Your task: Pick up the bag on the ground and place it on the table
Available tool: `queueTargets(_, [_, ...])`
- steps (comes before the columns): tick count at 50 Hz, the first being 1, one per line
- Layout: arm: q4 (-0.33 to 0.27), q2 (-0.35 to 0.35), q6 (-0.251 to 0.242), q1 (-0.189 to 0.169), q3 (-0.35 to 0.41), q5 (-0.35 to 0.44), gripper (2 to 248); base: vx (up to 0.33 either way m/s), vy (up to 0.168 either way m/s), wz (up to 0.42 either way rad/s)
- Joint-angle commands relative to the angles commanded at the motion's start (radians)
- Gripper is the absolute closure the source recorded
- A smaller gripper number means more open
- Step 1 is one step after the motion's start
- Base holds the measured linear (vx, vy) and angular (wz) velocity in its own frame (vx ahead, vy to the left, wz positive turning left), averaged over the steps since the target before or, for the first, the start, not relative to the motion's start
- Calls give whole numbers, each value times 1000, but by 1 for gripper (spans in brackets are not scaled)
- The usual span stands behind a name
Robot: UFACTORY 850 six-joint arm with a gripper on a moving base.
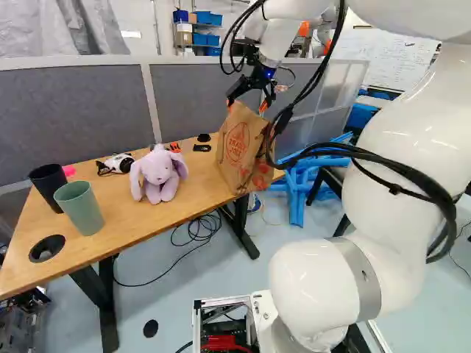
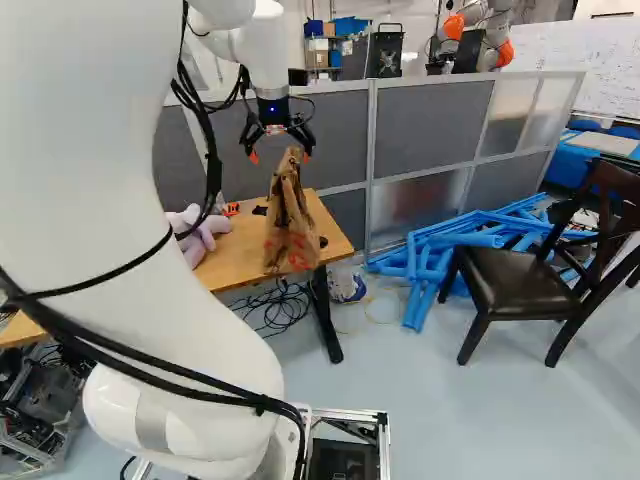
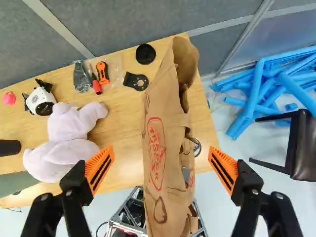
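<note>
so the tall brown paper bag with red print (image 1: 239, 151) is standing on the long light-wood table (image 1: 140, 217), over at that table's end, right of the middle in the left base view. bit creased, leans slightly, mouth up. my black two-finger gripper (image 3: 161, 150) is right above it, fingers spread wide with daylight either side of the bag, so i've got hold of nothing. reads to me like the placing is basically done and all that's left is backing off straight up.

what bugs me: the bag's base looks close to the front edge, and i can't tell if all of it is supported. if i drift sideways while rising, one of the orange pads could snag that floppy paper mouth and tip the bag, maybe onto the floor. a rushed swing across the table could also clip the lilac plush bunny (image 1: 160, 176), then the green cup (image 1: 81, 208) and black cup (image 1: 48, 187) at the left of that view. the blue tubes (image 2: 430, 260) and dark wooden chair (image 2: 510, 280), right side of the right base view, seem out of harm's way.
</note>
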Motion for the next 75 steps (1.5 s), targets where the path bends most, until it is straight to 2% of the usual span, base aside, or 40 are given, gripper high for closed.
queueTargets(43, [0, 287, 0, -10, 187, 0, 3, 0, 0, 0])
queueTargets(75, [0, 290, 0, -10, 190, 0, 3, -41, -1, 0])
